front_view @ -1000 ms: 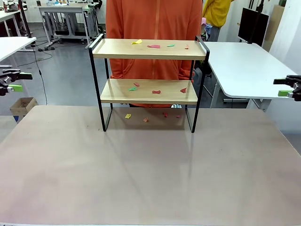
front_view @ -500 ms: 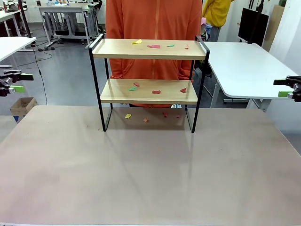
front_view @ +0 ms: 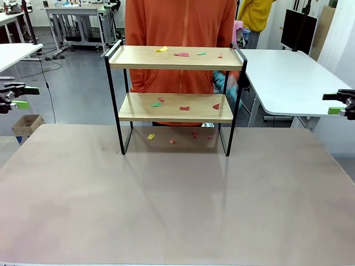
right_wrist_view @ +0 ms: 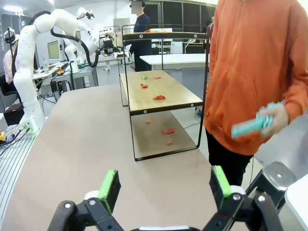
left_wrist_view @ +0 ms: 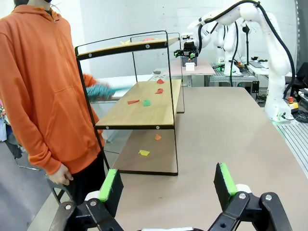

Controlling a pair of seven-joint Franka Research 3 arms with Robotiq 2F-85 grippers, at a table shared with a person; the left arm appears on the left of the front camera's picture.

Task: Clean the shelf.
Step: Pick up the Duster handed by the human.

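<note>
The shelf (front_view: 175, 65) stands at the table's far middle, two wooden boards in a black frame. Small coloured paper scraps (front_view: 181, 54) lie on its top board, more scraps (front_view: 184, 108) on the lower board, and a few (front_view: 151, 136) on the table beneath. A person in an orange hoodie stands behind it, holding a blurred teal object (front_view: 226, 83) by the shelf's right post. My left gripper (front_view: 22, 96) hangs open off the table's left edge. My right gripper (front_view: 333, 103) hangs open off the right edge. Both wrist views show open empty fingers, left (left_wrist_view: 167, 185) and right (right_wrist_view: 163, 186), with the shelf (left_wrist_view: 144, 113) (right_wrist_view: 171, 91) farther off.
The brown table (front_view: 177, 205) lies bare in front of the shelf. White tables (front_view: 288, 77) stand behind on the right and far left. A cardboard box (front_view: 26, 124) sits on the floor at the left.
The person's hand with the teal object has come up beside the shelf's right post. Both grippers have stayed where they were.
</note>
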